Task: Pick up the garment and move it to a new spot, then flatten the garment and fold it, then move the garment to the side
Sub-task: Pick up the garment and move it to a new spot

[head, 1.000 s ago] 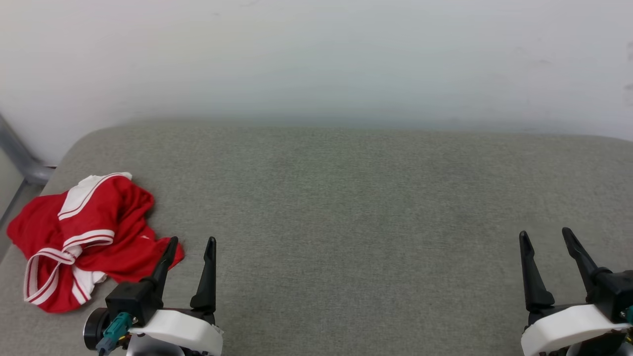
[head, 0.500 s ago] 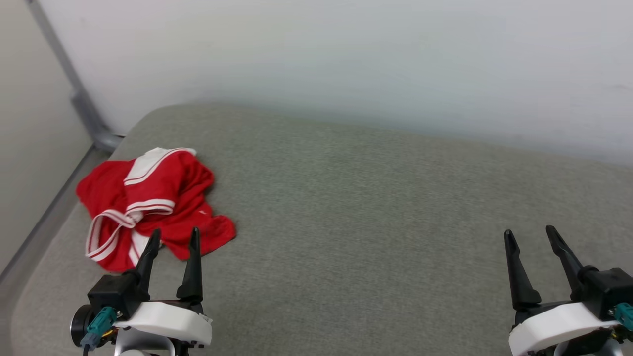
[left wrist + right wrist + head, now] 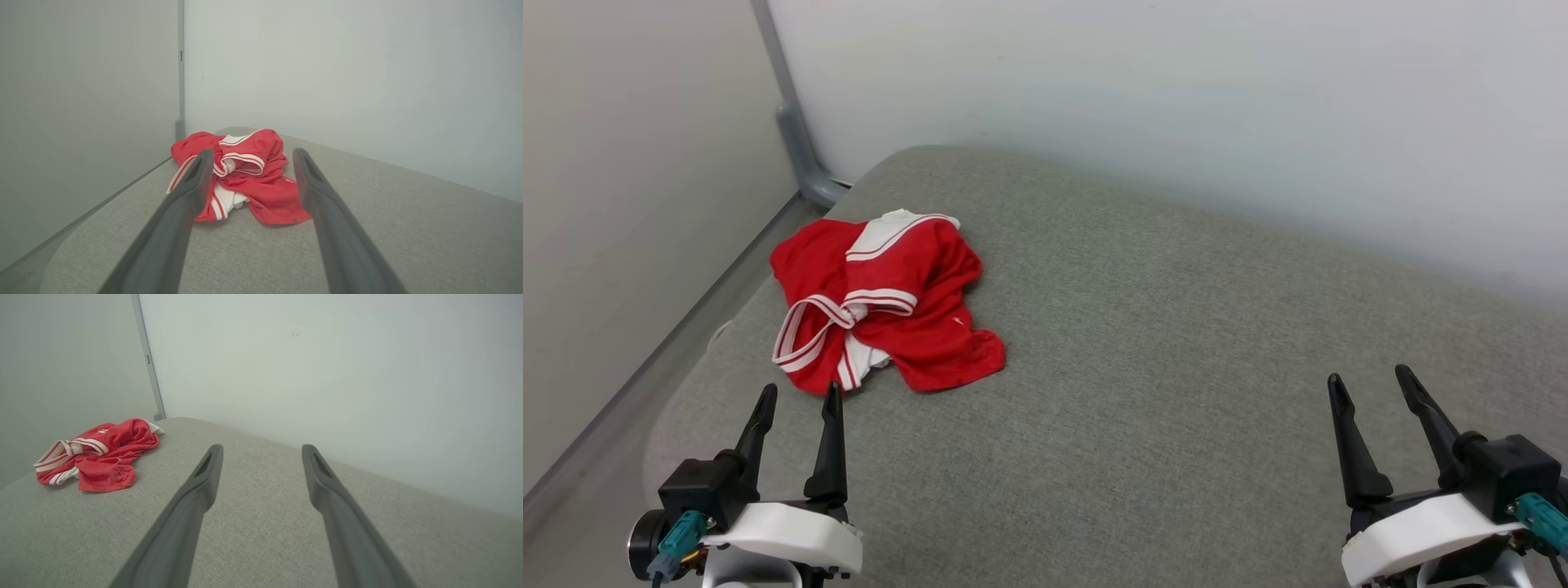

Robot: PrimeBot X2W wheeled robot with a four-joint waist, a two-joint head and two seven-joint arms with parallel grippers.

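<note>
The left gripper (image 3: 800, 388) hovers low over the near left corner of the grey woven-fabric cushion (image 3: 1143, 392). Its two long dark fingers (image 3: 832, 441) are spread wide with nothing between them, and they point at the heap ahead. The right gripper (image 3: 1368, 376) hangs by the near right edge of the cushion, well apart from the heap, its jaws just as wide and empty.

The garment (image 3: 890, 310), a crumpled red soft jersey shirt with white sleeves and red-and-white striped trim, lies on the cushion near its far left corner, close to the left edge. Its near end lies just beyond the left gripper's tips.

A plain white wall (image 3: 1176, 98) runs along the cushion's far edge, and a pale side panel (image 3: 621, 204) follows its left edge. A grey metal post (image 3: 788, 122) stands where the two meet, just beyond the corner where the garment sits, so the heap is hemmed in behind and on the left.

The bundle's longer stretch runs roughly from the far left corner towards the near edge. A folded white sleeve (image 3: 882, 233) is at the far end, and the looped striped collar (image 3: 805, 335) hangs towards the left edge. A loose red flap (image 3: 956, 359) pokes out towards the middle of the cushion. It is too bunched to tell front from back.
</note>
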